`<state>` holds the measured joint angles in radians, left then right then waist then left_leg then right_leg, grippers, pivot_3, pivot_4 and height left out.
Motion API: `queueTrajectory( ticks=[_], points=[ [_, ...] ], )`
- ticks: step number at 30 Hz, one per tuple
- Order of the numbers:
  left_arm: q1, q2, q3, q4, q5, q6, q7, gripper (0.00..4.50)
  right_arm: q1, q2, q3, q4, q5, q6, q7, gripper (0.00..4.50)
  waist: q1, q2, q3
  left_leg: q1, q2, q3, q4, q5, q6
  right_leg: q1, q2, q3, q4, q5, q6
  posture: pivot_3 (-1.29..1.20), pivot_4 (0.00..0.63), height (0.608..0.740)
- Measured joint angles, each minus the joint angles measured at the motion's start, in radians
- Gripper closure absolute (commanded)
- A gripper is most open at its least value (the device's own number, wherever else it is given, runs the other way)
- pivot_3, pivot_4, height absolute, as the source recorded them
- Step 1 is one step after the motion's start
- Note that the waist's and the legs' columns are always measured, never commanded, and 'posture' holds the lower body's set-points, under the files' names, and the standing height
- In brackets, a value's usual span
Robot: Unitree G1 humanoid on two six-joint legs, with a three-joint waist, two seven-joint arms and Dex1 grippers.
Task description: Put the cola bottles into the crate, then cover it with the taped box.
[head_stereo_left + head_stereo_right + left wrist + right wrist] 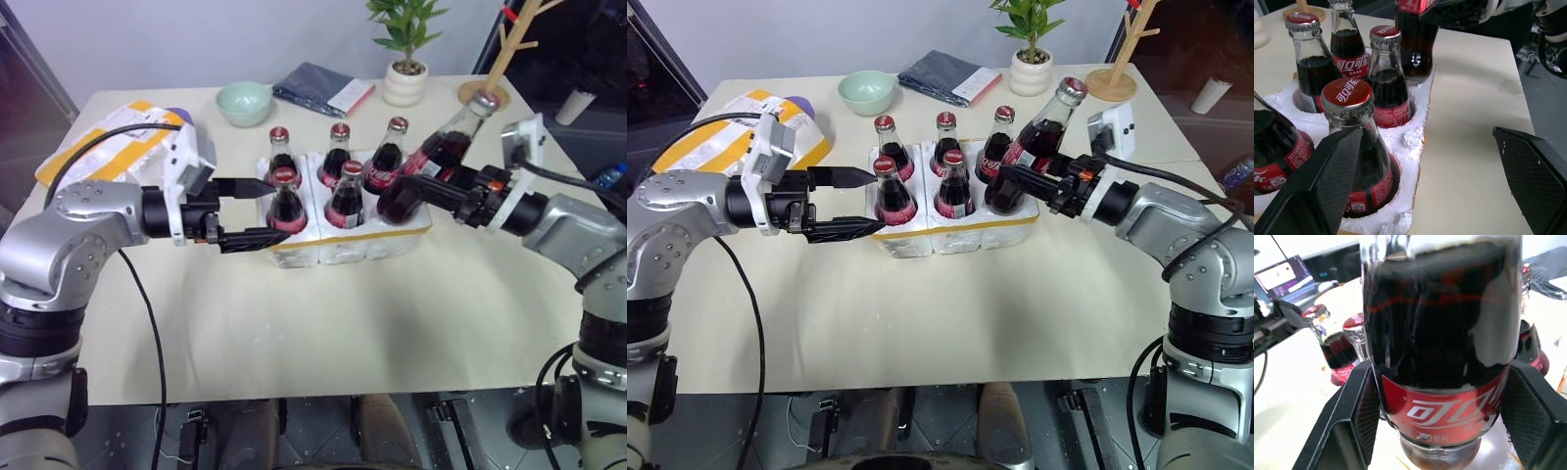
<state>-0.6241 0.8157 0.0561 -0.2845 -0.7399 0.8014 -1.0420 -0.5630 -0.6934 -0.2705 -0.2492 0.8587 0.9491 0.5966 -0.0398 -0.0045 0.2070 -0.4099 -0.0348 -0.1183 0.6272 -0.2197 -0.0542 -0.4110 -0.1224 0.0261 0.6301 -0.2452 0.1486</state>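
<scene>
I am driving a two-armed robot at a cream bench (pixel 323 323). The landmark is the crate (pixel 345 240), a low white foam tray banded in yellow tape, sitting mid-bench. Five cola bottles (pixel 346 198) stand upright in its wells, red caps up.

My right gripper (pixel 416 188) has its jaws clenched on the lower body of the sixth bottle (pixel 441 149), which leans with its cap tipped away from the crate. Its base hangs over the crate's right front corner, where the last well appears empty. The right wrist view shows dark glass and a red label between the pads (pixel 1528 406).

My left gripper (pixel 257 212) hovers at the crate's left end, jaws released and wide, just short of the front left bottle (pixel 285 201) without touching it, as far as I can tell.

The taped box (pixel 113 147), white foam with yellow bands, lies well left of the crate, behind my left arm. A green bowl (pixel 244 102), a folded dark cloth (pixel 315 88) and a potted plant (pixel 406 54) sit beyond the crate.

I judge the bottles heavy for their size, rigid, smooth and breakable; a hold low on the wide body seems safest. The foam crate and box look light and crumbly, so they should be gripped gently by their sides.
</scene>
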Motion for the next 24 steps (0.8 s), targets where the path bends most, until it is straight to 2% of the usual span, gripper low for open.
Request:
queueTrajectory(
  ticks=[12,14,16,21,24],
  points=[
    [0.005,-0.003,0.001,-0.001,0.0,-0.001,0.005,0.0,-0.001,-0.003,0.19,0.088,-0.224,-0.112,0.05,1.72,-0.002,0.0,0.0,0.0,0.0,0.0,-0.001,0.0,0.0,0.0,0.0,0.0,0.0,0.0,0.0,0.0,0.15,0.739],
    [0.013,-0.003,0.004,-0.004,0.0,-0.003,0.008,0.0,-0.005,-0.002,0.223,0.114,-0.261,-0.136,0.068,0.63,-0.002,0.0,0.0,0.0,0.0,0.0,-0.001,0.0,0.0,0.0,0.0,0.0,0.0,0.0,0.0,0.0,0.15,0.739],
    [0.027,-0.003,0.006,-0.005,0.0,-0.003,0.012,0.0,-0.015,-0.003,0.23,0.12,-0.272,-0.149,0.096,0.03,-0.002,-0.001,0.0,0.0,0.0,0.0,0.0,0.0,0.0,0.0,0.0,0.0,0.0,0.0,0.0,0.0,0.15,0.739],
    [0.05,-0.002,0.009,-0.017,0.001,-0.004,0.023,0.0,-0.016,-0.012,0.242,0.117,-0.294,-0.147,0.134,0.03,-0.001,-0.001,-0.001,0.0,0.0,0.0,0.0,0.0,0.0,0.001,0.0,0.0,0.0,0.0,0.0,0.0,0.15,0.739],
    [0.087,0.001,0.015,-0.036,0.008,-0.006,0.044,0.0,-0.003,-0.042,0.21,0.067,-0.255,-0.095,0.152,0.03,0.001,-0.001,0.0,0.0,0.0,0.0,0.0,0.0,0.0,0.0,0.0,0.0,0.0,0.0,0.0,0.0,0.15,0.739]
  ],
)
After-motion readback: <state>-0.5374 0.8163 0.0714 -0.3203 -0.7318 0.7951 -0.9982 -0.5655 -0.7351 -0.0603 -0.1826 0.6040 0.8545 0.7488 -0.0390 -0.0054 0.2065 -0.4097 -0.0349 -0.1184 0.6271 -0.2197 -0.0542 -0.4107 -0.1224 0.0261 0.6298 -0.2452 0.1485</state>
